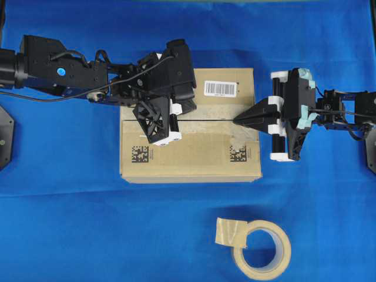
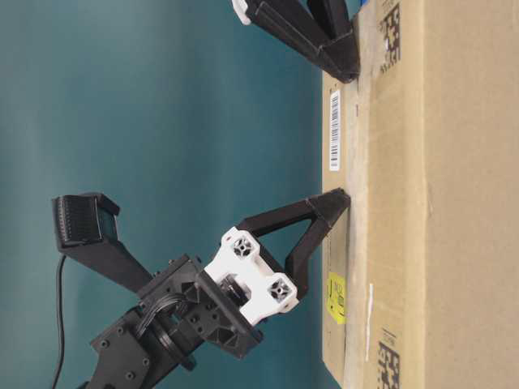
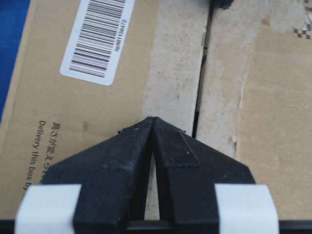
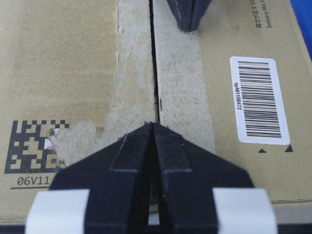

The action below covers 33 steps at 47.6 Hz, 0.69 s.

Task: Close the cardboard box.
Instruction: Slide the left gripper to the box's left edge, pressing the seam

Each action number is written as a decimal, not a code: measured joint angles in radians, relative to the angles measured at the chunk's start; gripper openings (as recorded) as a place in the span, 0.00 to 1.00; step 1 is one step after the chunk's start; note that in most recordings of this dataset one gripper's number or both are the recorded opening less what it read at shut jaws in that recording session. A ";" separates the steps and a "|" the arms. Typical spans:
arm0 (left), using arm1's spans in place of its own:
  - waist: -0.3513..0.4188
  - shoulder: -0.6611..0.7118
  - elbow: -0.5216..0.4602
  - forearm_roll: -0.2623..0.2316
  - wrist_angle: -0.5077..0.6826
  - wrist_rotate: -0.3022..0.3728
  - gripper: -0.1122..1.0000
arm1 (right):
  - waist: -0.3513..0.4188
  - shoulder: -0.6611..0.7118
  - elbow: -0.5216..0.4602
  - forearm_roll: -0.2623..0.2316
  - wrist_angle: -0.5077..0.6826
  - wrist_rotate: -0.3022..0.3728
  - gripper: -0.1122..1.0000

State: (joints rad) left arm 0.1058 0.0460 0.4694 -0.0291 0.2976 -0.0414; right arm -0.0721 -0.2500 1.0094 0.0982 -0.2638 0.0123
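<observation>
In the overhead view the left arm (image 1: 64, 73) reaches in from the upper left of the frame across the blue surface (image 1: 70, 223). Its tool, the left tool (image 1: 176, 116), is over the left part of the cardboard box (image 1: 194, 153), its tips at the seam (image 1: 211, 115) between the two top flaps. In the left wrist view the two black fingers (image 3: 170, 146) meet in a point with nothing between them, so this tool is clenched and empty, its point touching the flap just left of the seam.

The cardboard box sits at the middle of the overhead frame, a little above centre. Its two long flaps lie flat and meet along the seam, with pale tape remnants (image 4: 180, 83) on both sides. A white barcode label (image 1: 220, 88) is on the upper flap, and black square data codes (image 1: 140, 154) mark the lower flap. In the table-level view a yellow sticker (image 2: 336, 297) shows on the upper flap.

The right tool (image 1: 237, 120) comes in from the right edge of the overhead frame, its point at the right end of the seam. The right wrist view shows its fingers (image 4: 170, 151) slightly open, holding nothing, the tip resting over the seam.

A beige tape roll (image 1: 261, 251) lies on the surface in the lower right, well apart from the box.
</observation>
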 measured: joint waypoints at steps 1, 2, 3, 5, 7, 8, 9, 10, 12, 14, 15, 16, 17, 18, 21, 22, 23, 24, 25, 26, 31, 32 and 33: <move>-0.002 0.002 0.000 -0.002 -0.003 0.000 0.10 | 0.000 0.002 0.000 0.000 0.000 0.000 0.10; -0.003 0.000 0.002 -0.002 -0.006 0.000 0.10 | -0.002 0.000 0.000 0.000 0.000 0.000 0.10; -0.003 0.000 0.002 -0.002 -0.009 0.000 0.10 | 0.000 0.002 0.000 0.000 0.000 0.002 0.10; -0.005 0.000 0.006 -0.002 -0.018 0.000 0.10 | -0.002 0.000 0.002 0.000 0.000 0.000 0.10; -0.006 -0.003 0.015 -0.002 -0.034 0.000 0.10 | 0.000 0.002 0.000 0.000 0.000 0.000 0.10; -0.006 -0.006 0.020 -0.002 -0.041 0.000 0.10 | 0.000 0.000 0.000 0.000 0.000 0.000 0.10; -0.006 -0.009 0.028 -0.002 -0.052 0.000 0.10 | -0.002 0.002 0.000 0.000 -0.002 0.000 0.10; -0.006 -0.014 0.035 -0.002 -0.063 -0.002 0.10 | -0.002 0.002 0.000 0.000 0.000 0.000 0.10; -0.009 -0.026 0.058 -0.002 -0.098 -0.003 0.10 | 0.000 0.000 0.000 0.000 -0.002 0.000 0.10; -0.014 -0.043 0.084 -0.002 -0.146 0.003 0.10 | -0.002 0.000 0.000 -0.002 -0.002 0.000 0.10; -0.017 -0.052 0.100 -0.002 -0.167 0.006 0.10 | -0.002 0.000 0.000 0.000 0.000 0.000 0.10; -0.021 -0.061 0.115 -0.002 -0.193 0.009 0.10 | -0.002 0.002 0.000 0.000 0.000 0.000 0.10; -0.028 -0.074 0.138 -0.002 -0.235 0.012 0.10 | -0.002 0.002 0.000 0.000 0.000 0.000 0.10; -0.031 -0.083 0.153 -0.002 -0.258 0.012 0.10 | -0.002 0.002 0.000 0.000 -0.002 0.000 0.10; -0.043 -0.117 0.210 0.000 -0.354 0.014 0.10 | -0.005 0.002 0.000 0.000 -0.003 0.000 0.10; -0.048 -0.130 0.232 -0.002 -0.385 0.012 0.10 | -0.005 0.000 0.000 0.000 -0.003 0.000 0.10; -0.049 -0.143 0.250 -0.002 -0.414 0.012 0.10 | -0.005 0.002 0.000 0.000 -0.003 0.000 0.10; -0.051 -0.156 0.268 -0.002 -0.443 0.012 0.10 | -0.005 0.000 0.000 0.000 -0.005 0.000 0.10; -0.051 -0.172 0.293 -0.002 -0.480 0.014 0.10 | -0.006 0.002 0.000 0.000 -0.008 0.000 0.10; -0.051 -0.184 0.311 -0.002 -0.505 0.012 0.10 | -0.006 0.000 0.000 0.000 -0.008 0.000 0.10; -0.049 -0.245 0.402 -0.002 -0.614 0.006 0.10 | -0.008 0.002 0.000 0.000 -0.011 0.002 0.10; -0.049 -0.256 0.416 -0.003 -0.629 0.006 0.10 | -0.008 0.002 0.000 0.000 -0.012 0.000 0.10; -0.049 -0.267 0.431 -0.002 -0.646 0.006 0.10 | -0.008 0.002 0.000 0.000 -0.012 0.000 0.10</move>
State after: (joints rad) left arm 0.0568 -0.2209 0.9004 -0.0307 -0.3482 -0.0353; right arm -0.0798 -0.2485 1.0094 0.0982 -0.2761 0.0123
